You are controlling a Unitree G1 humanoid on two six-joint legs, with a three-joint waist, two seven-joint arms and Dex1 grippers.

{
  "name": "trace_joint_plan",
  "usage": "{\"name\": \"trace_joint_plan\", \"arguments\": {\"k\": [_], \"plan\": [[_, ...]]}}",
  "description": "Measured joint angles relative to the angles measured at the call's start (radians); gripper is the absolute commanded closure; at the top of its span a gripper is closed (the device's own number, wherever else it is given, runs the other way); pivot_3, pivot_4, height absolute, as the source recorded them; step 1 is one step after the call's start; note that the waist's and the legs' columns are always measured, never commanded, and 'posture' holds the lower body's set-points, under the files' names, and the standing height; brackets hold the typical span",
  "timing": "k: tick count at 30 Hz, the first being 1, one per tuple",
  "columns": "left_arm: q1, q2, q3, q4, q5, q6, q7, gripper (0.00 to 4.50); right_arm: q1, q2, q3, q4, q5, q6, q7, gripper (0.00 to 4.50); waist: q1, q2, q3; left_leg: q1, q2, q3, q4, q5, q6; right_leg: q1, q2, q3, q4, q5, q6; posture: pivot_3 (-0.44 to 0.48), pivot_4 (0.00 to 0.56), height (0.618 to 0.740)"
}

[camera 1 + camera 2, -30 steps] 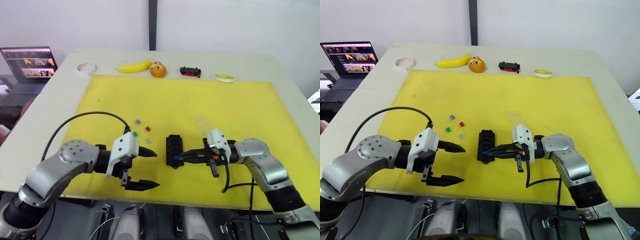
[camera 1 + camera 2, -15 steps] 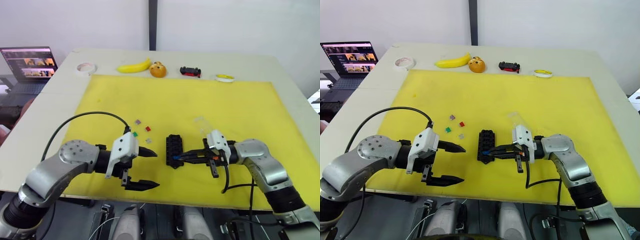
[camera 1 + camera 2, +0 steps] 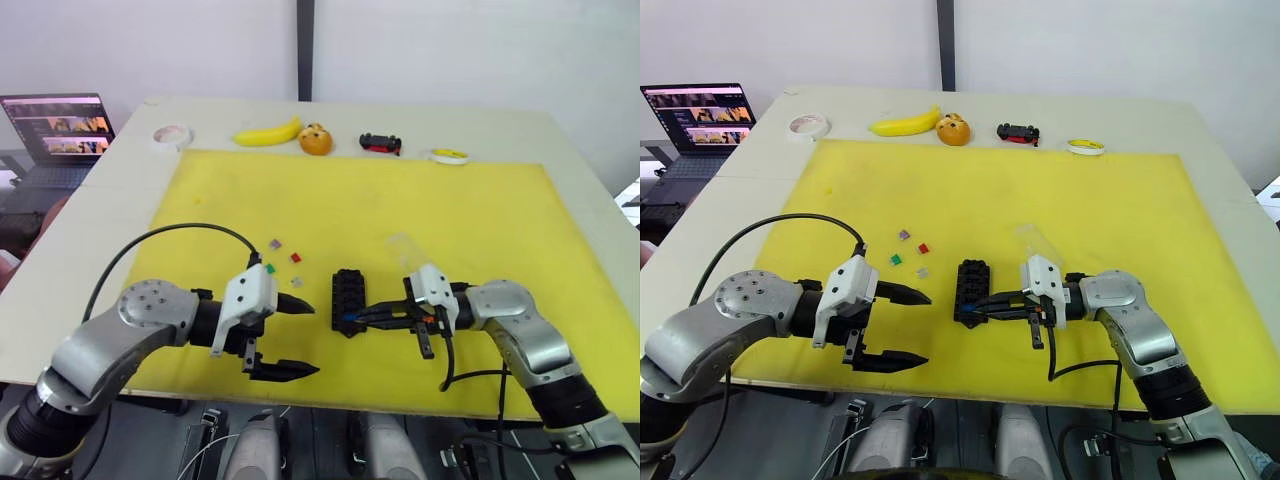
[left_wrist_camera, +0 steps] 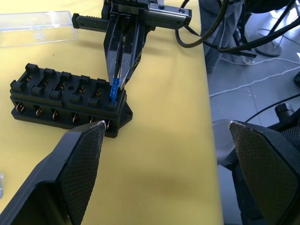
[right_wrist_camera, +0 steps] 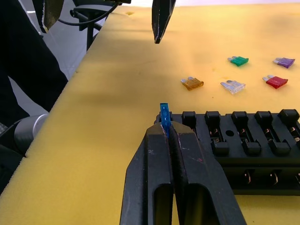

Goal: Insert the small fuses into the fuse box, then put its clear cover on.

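Observation:
The black fuse box lies on the yellow mat, in front of me. My right gripper is shut on a blue fuse, which stands upright at the end slot of the box nearest me. Whether the blue fuse sits in the slot I cannot tell. My left gripper hangs open to the left of the box, holding nothing. Several loose fuses lie left of the box: purple, red, green, clear and amber. The clear cover lies just right of the box.
Along the table's far edge stand a tape roll, a banana, an orange fruit, a black-and-red toy car and a yellow ring. A laptop sits off the far left corner.
My right gripper is still at the fuse box with the blue fuse. The left arm has not moved.

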Motion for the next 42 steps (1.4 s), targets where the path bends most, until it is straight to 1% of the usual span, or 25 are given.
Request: {"name": "trace_joint_plan", "arguments": {"k": [9,10,11,14,21,29,32,33,35,36,42], "plan": [[-0.001,-0.006,-0.005,0.000,0.001,0.000,0.004,0.08,0.000,-0.002,0.000,0.000,-0.003,0.000,-0.001,4.50,0.000,0.000,0.000,0.000,0.000,0.000,0.000,0.000,0.000,0.000,0.000,0.000,0.000,0.000,0.000,0.000,0.150,0.737],[-0.001,-0.006,-0.006,0.000,0.001,0.000,0.005,0.00,0.000,-0.003,0.000,-0.001,-0.003,0.000,0.000,3.85,0.000,0.000,0.000,0.000,0.000,0.000,0.000,0.000,0.000,0.000,0.000,0.000,0.000,0.000,0.000,0.000,0.150,0.737],[-0.001,-0.006,-0.008,0.000,0.002,0.000,0.006,0.00,0.000,-0.005,0.000,-0.003,-0.002,0.001,0.001,3.55,0.000,0.000,0.000,0.000,0.000,0.000,0.000,0.000,0.000,0.000,0.000,0.000,0.000,0.000,0.000,0.000,0.150,0.737],[-0.001,-0.007,-0.018,0.000,0.004,-0.001,0.007,0.00,0.002,-0.010,0.003,-0.007,-0.003,0.010,0.003,2.14,0.000,0.000,0.000,0.000,0.000,0.000,0.000,0.000,0.000,0.000,0.000,0.000,0.000,0.000,0.000,0.000,0.150,0.737],[-0.001,-0.007,-0.020,0.000,0.005,-0.002,0.008,0.00,-0.017,-0.015,-0.004,-0.085,0.032,0.084,-0.005,2.14,0.000,0.000,0.000,0.000,0.000,0.000,0.000,0.000,0.000,0.000,0.000,0.000,0.000,0.000,0.000,0.000,0.150,0.737],[-0.001,-0.007,-0.020,0.000,0.005,-0.003,0.009,0.00,-0.064,-0.030,-0.037,-0.196,0.144,0.254,-0.044,2.14,0.001,0.000,0.000,0.000,0.000,0.000,0.000,0.000,0.000,0.000,0.000,0.000,0.000,0.000,0.000,0.000,0.150,0.737],[0.000,-0.007,-0.021,0.000,0.006,-0.004,0.009,0.00,-0.086,-0.029,-0.042,-0.206,0.152,0.291,-0.086,2.90,0.001,0.000,0.000,0.000,0.000,0.000,0.000,0.000,0.000,0.000,0.000,0.000,0.000,0.000,0.000,0.000,0.150,0.737],[0.001,-0.007,-0.021,0.000,0.006,-0.004,0.010,0.00,-0.086,-0.029,-0.042,-0.206,0.152,0.302,-0.098,3.35,0.001,0.000,0.000,0.000,0.000,0.000,0.000,0.000,0.000,0.000,0.000,0.000,0.000,0.000,0.000,0.000,0.150,0.737],[0.004,-0.007,-0.021,0.000,0.006,-0.004,0.010,0.00,-0.086,-0.024,-0.041,-0.206,0.149,0.314,-0.118,4.42,0.001,0.000,0.000,0.000,0.000,0.000,0.000,0.000,0.000,0.000,0.000,0.000,0.000,0.000,0.000,0.000,0.150,0.737],[0.005,-0.007,-0.020,0.000,0.007,-0.004,0.010,0.00,-0.086,-0.024,-0.039,-0.206,0.142,0.313,-0.126,4.48,0.001,0.000,0.000,0.000,0.000,0.000,0.000,0.000,0.000,0.000,0.000,0.000,0.000,0.000,0.000,0.000,0.150,0.737],[0.011,-0.006,0.002,0.017,0.019,-0.008,0.017,0.00,-0.054,-0.024,-0.017,-0.205,0.088,0.305,-0.154,4.48,0.001,0.000,0.000,0.000,0.000,0.000,0.000,0.000,0.000,0.000,0.000,0.000,0.000,0.000,0.000,0.000,0.150,0.737]]}}
